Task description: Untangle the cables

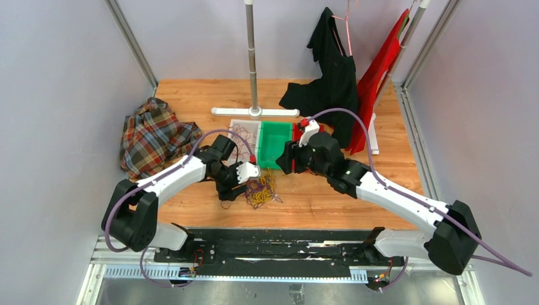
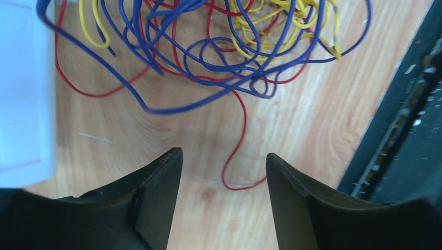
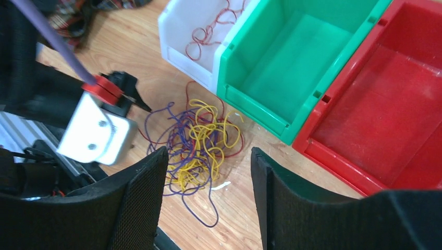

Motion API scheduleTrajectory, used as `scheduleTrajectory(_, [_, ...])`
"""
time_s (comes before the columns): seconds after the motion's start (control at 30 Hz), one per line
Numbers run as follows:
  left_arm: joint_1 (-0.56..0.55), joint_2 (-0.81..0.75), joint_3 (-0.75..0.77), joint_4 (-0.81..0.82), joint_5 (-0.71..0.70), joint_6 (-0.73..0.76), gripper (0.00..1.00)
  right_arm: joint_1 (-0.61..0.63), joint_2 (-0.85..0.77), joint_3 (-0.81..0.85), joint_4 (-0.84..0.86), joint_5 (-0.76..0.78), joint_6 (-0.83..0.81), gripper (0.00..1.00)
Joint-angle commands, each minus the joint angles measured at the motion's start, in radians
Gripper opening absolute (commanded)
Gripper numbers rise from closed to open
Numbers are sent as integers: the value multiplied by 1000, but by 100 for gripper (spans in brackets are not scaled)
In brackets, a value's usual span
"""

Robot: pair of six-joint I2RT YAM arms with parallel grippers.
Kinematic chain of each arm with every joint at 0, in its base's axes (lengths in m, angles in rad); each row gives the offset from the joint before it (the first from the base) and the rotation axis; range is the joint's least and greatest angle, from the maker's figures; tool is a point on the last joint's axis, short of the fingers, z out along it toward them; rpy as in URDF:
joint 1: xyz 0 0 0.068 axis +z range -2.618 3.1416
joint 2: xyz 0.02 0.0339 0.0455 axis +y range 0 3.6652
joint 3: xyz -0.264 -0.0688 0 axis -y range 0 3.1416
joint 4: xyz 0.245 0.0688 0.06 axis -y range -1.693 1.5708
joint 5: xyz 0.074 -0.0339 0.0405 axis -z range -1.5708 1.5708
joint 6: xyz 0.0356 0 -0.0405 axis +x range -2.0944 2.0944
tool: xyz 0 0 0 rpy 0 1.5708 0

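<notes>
The cables (image 1: 260,190) lie in one tangle of yellow, dark red and blue-purple strands on the wooden table in front of the bins. The tangle fills the top of the left wrist view (image 2: 219,52) and sits mid-frame in the right wrist view (image 3: 200,140). My left gripper (image 1: 230,192) is open and empty just left of the tangle; a single red strand loops between its jaws (image 2: 224,156). My right gripper (image 1: 287,157) is open and empty, raised to the tangle's right (image 3: 208,153). A few red strands (image 3: 208,31) lie in the white bin.
A white bin (image 3: 187,57), a green bin (image 3: 292,52) and a red bin (image 3: 385,104) stand side by side behind the tangle. A plaid cloth (image 1: 152,136) lies at left. A pole stand (image 1: 252,63) and hanging black (image 1: 330,70) and red (image 1: 381,70) garments are at the back. A black rail (image 1: 273,244) runs along the near edge.
</notes>
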Motion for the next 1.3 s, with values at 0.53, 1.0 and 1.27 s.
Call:
scheduleTrajectory(0.53, [-30, -364, 78, -309, 55, 101, 1, -2, -58, 38, 135, -49, 22, 57])
scheduleTrajectory(1.0, [-30, -415, 658, -395, 18, -65, 1, 230, 13, 221, 160, -41, -122, 68])
scheduleTrajectory(1.27, [-30, -414, 791, -394, 41, -101, 0, 294, 134, 347, 168, -36, -136, 68])
